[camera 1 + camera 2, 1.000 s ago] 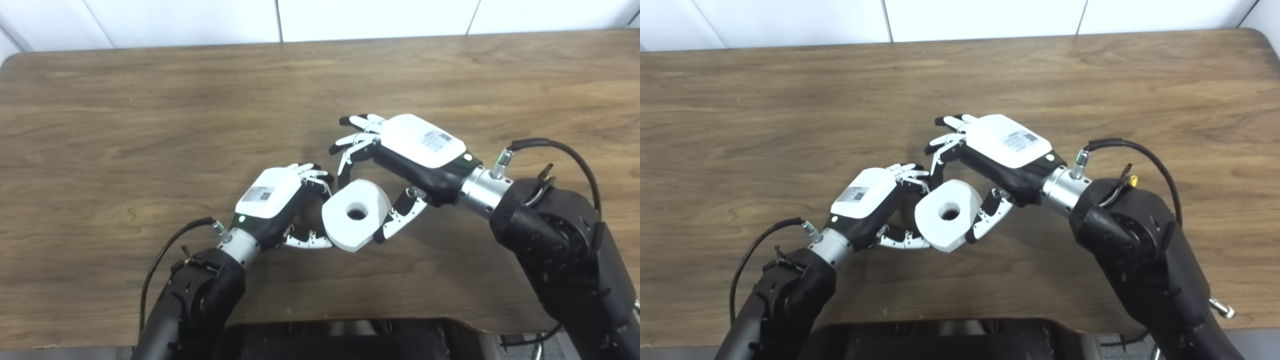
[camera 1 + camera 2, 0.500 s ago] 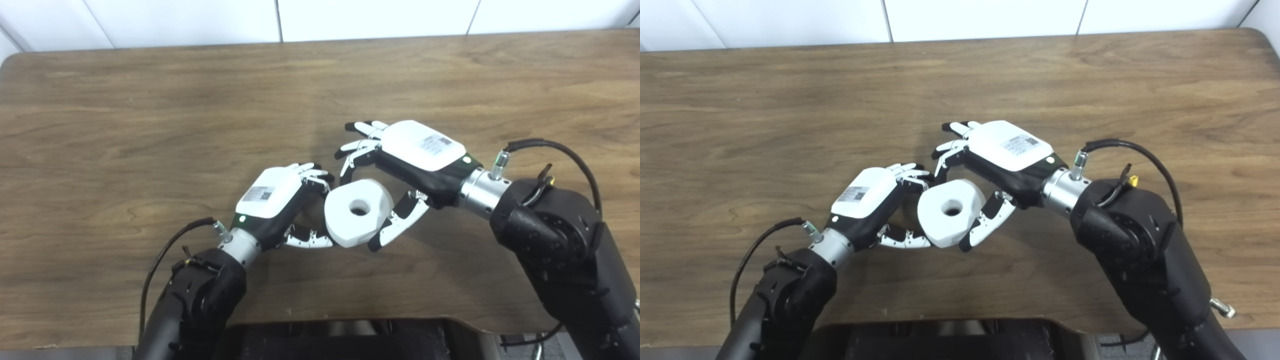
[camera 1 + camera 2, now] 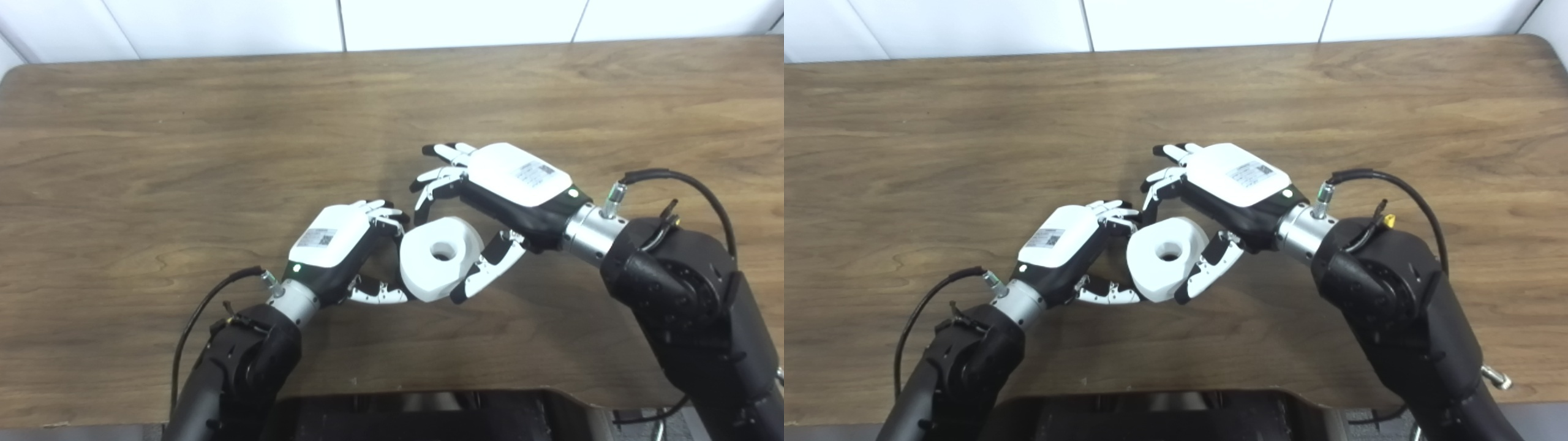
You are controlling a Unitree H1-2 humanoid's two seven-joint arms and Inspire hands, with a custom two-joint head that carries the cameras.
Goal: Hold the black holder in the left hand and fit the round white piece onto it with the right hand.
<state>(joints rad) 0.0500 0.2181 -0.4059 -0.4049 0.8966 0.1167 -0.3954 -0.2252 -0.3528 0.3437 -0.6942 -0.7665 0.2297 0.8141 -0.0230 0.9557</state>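
White piece [image 3: 436, 257]: one, round, holed.
Left hand [image 3: 343, 251]: curled against its edge (holder unseen).
Right hand [image 3: 490, 208]: opening beside the piece.
Table [image 3: 184, 153]: one.

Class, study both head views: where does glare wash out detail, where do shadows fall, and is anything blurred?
Left eye view: the white piece is bright enough that its surface detail fades, though its hole stays dark; soft shadow lies on the table beneath the right hand. Right eye view: labels on the left hand are too soft to read; no motion blur.
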